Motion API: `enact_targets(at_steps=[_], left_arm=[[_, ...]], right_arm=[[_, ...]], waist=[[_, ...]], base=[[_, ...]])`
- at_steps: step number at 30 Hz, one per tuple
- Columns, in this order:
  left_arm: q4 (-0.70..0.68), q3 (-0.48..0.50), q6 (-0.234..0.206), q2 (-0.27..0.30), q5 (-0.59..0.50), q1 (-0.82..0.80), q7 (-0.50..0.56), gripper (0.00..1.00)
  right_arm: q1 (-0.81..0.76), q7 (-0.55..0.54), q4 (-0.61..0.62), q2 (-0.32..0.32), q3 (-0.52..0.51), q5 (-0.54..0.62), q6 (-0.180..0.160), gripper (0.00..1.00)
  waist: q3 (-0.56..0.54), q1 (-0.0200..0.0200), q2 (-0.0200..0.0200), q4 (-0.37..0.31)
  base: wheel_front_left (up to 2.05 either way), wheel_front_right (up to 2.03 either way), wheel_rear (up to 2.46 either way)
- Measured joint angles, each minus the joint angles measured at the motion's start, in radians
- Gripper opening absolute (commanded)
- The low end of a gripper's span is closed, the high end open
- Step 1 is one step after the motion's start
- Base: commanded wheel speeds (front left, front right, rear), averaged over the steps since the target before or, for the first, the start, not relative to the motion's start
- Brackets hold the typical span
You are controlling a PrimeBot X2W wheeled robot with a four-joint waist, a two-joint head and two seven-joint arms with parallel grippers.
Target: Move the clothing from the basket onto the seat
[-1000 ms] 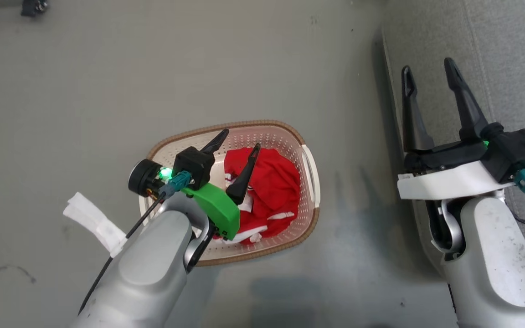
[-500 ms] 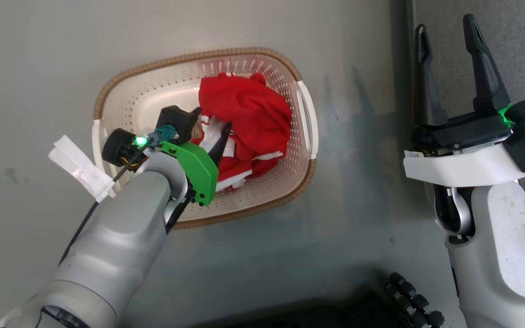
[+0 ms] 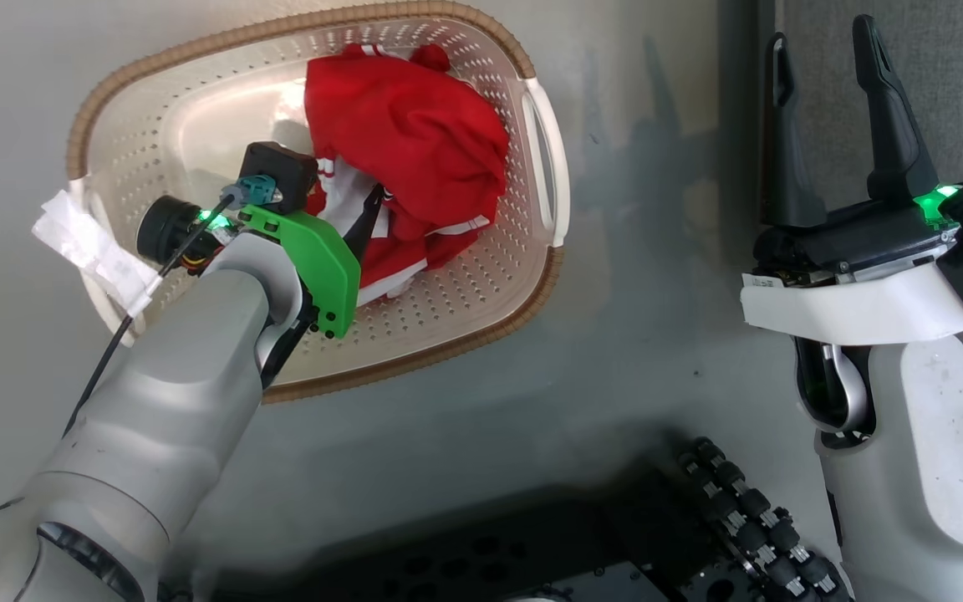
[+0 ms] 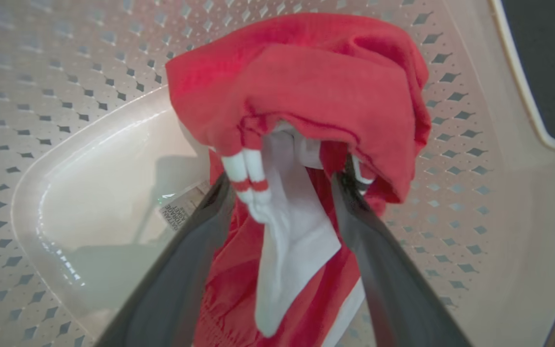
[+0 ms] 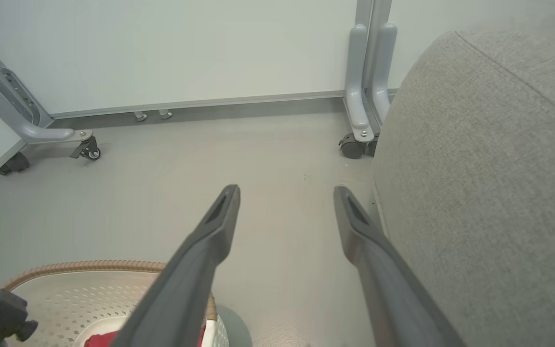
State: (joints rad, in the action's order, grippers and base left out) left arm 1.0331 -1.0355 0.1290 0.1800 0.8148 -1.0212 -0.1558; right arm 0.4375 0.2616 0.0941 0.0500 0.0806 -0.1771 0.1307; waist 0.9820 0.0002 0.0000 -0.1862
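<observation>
The clothing (image 3: 406, 134) is a heap of red fabric with white trim, lying in the right half of the cream basket (image 3: 415, 351). My left gripper (image 3: 339, 201) reaches down into the basket, its fingers sunk in the heap's near edge. In the left wrist view that gripper (image 4: 282, 178) is open and straddles a fold of the clothing (image 4: 306, 77), red and white, with the basket wall (image 4: 41, 72) behind. My right gripper (image 3: 817, 38) hangs open and holds nothing beside the grey seat (image 3: 950, 84). In the right wrist view it (image 5: 285, 193) points over the floor, with the seat (image 5: 489, 168) to its right and the basket rim (image 5: 89, 266) at the lower left.
The basket stands on grey floor. My dark base with its rollers (image 3: 749, 510) shows at the bottom. A white tag (image 3: 89, 247) hangs on the left arm's cable. Grey wheeled frame legs (image 5: 362, 120) stand by the wall beyond the seat.
The head camera has tilted, so the basket looks nearer and higher. My left gripper has dropped from above the basket into the clothing, still open. The right gripper has also come down.
</observation>
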Motion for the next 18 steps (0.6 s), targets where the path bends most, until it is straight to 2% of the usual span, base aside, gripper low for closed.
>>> enact_targets(at_steps=[10, 11, 12, 13, 18], left_arm=[[-0.002, -0.083, 0.0, 0.03, 0.095, -0.061, 0.035, 1.0], [-0.003, -0.089, 0.0, 0.031, 0.104, -0.067, 0.034, 0.96], [-0.005, -0.098, 0.0, 0.033, 0.11, -0.073, 0.031, 0.35], [-0.007, -0.106, 0.0, 0.035, 0.111, -0.078, 0.02, 0.0], [0.004, -0.139, 0.0, 0.037, 0.123, -0.097, -0.031, 0.0]], right_arm=[[0.002, 0.0, 0.006, 0.0, 0.015, -0.026, 0.0, 1.0], [0.002, 0.0, 0.006, 0.0, 0.016, -0.027, 0.0, 1.0], [0.002, 0.0, 0.006, 0.0, 0.017, -0.031, 0.0, 1.0], [0.002, 0.0, 0.005, 0.0, 0.017, -0.033, 0.0, 1.0], [0.002, 0.0, -0.002, 0.0, 0.009, -0.034, 0.0, 1.0]], waist=[[0.053, -0.0001, 0.0, -0.039], [0.056, -0.0001, 0.0, -0.041], [0.059, -0.0001, 0.0, -0.044], [0.061, -0.0001, 0.0, -0.046], [0.057, -0.0001, 0.0, -0.041]], base=[[0.0, 0.0, 0.0], [0.0, 0.0, 0.0], [0.0, 0.0, 0.0], [0.0, 0.0, 0.0], [0.0, 0.0, 0.0]])
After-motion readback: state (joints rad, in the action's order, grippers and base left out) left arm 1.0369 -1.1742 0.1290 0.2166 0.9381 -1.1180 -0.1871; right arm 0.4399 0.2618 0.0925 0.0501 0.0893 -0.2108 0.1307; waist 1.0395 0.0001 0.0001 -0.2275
